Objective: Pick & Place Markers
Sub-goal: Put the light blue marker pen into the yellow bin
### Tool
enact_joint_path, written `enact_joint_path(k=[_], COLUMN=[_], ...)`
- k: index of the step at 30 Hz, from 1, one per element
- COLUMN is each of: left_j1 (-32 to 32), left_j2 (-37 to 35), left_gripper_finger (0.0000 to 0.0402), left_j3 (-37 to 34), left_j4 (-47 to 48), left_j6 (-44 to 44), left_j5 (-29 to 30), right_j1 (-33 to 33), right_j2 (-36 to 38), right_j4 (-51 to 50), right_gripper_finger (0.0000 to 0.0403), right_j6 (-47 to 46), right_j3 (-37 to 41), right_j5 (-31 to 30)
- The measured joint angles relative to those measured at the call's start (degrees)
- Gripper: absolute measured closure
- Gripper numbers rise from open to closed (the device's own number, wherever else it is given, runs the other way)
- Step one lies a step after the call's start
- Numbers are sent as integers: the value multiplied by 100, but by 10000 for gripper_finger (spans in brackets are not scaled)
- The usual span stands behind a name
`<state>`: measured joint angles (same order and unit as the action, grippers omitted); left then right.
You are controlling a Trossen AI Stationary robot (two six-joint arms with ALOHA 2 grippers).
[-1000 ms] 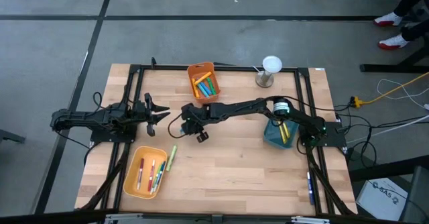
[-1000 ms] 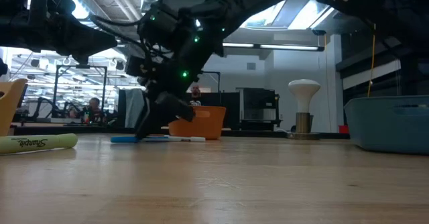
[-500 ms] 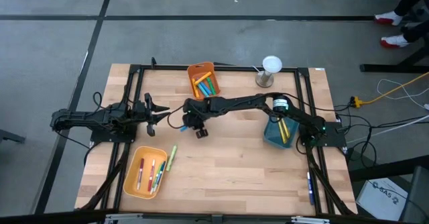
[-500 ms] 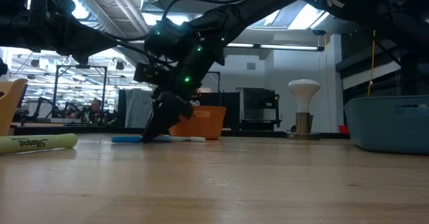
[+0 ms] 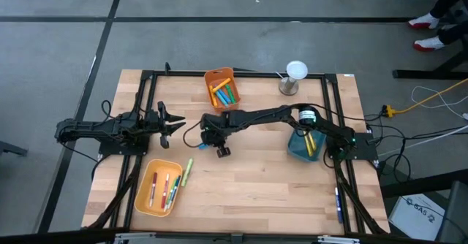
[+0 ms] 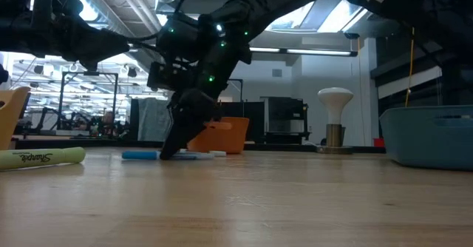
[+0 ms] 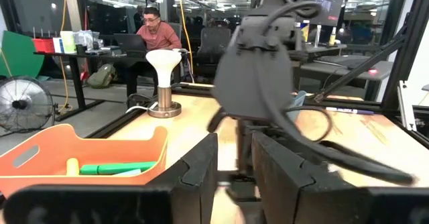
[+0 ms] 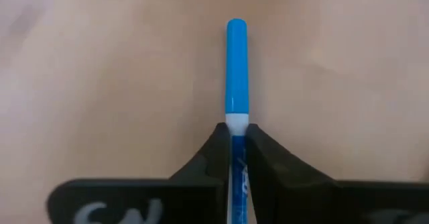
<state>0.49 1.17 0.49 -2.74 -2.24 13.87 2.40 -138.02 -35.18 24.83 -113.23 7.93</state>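
While the yellow bin (image 5: 159, 188) sits at the near left edge of the bench (image 5: 256, 185) with a few markers (image 5: 165, 189) inside, a green marker (image 5: 187, 171) lies loose just beside its right rim. Right gripper (image 5: 207, 134) reaches across to mid-bench, fingers (image 8: 208, 160) pressed together on a blue marker (image 8: 236, 66), which lies flat on the wood with its cap sticking out past the tips. Left gripper (image 5: 175, 123) waits at the left side of the bench, fingers (image 7: 198, 167) apart, nothing between them. Blue bin (image 5: 303, 147) on the right holds a yellow marker (image 5: 310, 142). Farther back, orange bin (image 5: 221, 88) holds mixed-colour markers (image 5: 224, 93); a small white lamp (image 5: 295, 76) stands right of it.
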Motion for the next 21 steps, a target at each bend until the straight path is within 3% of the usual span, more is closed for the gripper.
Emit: enact_joint_path(k=[9, 21], left_j1=[0, 0], left_j2=[0, 0], left_gripper_finger=[313, 313], left_j3=[0, 0], left_j4=[0, 0], left_j6=[0, 0], left_j5=[0, 0], right_j1=[-281, -512], right_j2=[-17, -33], right_j4=[-108, 94], right_gripper_finger=[371, 373], right_j6=[-515, -950], right_j3=[17, 26], right_j5=[1156, 1470])
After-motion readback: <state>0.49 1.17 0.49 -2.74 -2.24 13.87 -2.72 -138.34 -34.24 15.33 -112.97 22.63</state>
